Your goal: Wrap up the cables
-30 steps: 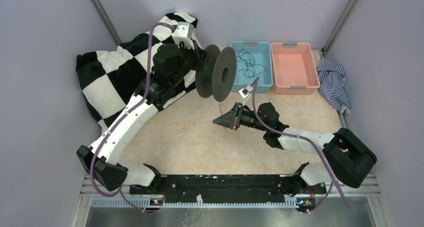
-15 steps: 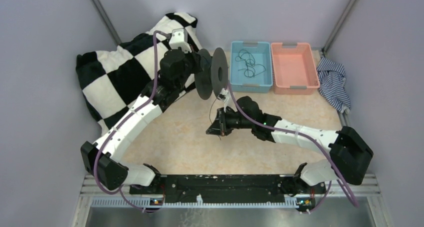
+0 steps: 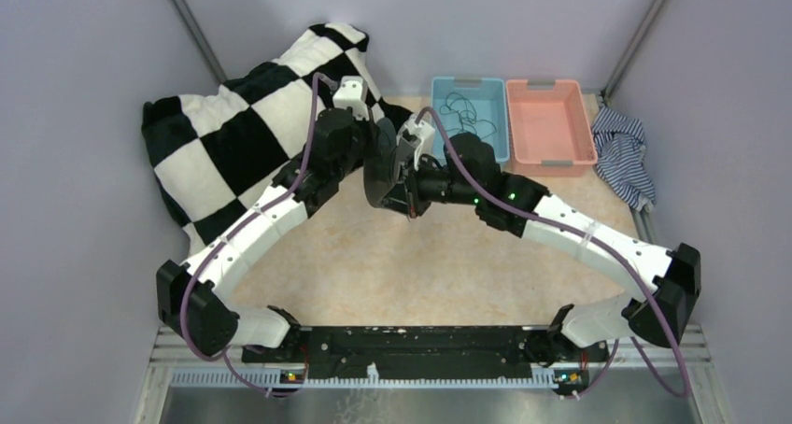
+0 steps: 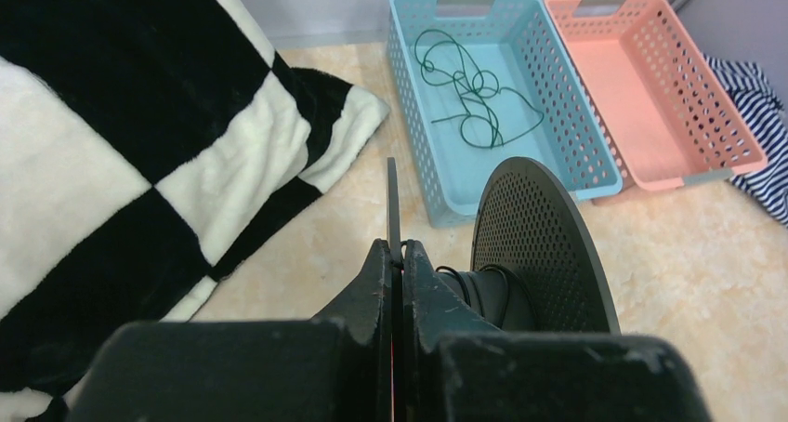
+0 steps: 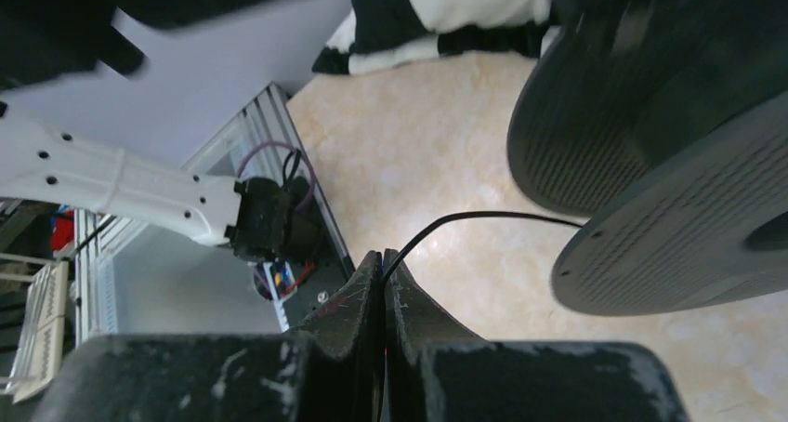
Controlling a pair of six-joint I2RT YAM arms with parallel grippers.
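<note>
1. I read the spool [image 4: 544, 245] as matt black plastic — flanges finely perforated.
2. The blanket [image 4: 121, 162]: plush, fuzzy cloth.
3. The blue basket [image 4: 409, 125] and pink basket [image 4: 641, 97] — smooth perforated plastic.
4. The cable [image 5: 492, 215]: smooth black sheath.

I've got a beige table [image 3: 355, 265]: checkered blanket [image 3: 224, 134] upper left, blue basket [image 3: 470, 81], pink basket [image 3: 590, 125] and striped cloth [image 3: 621, 153] upper right.
</note>
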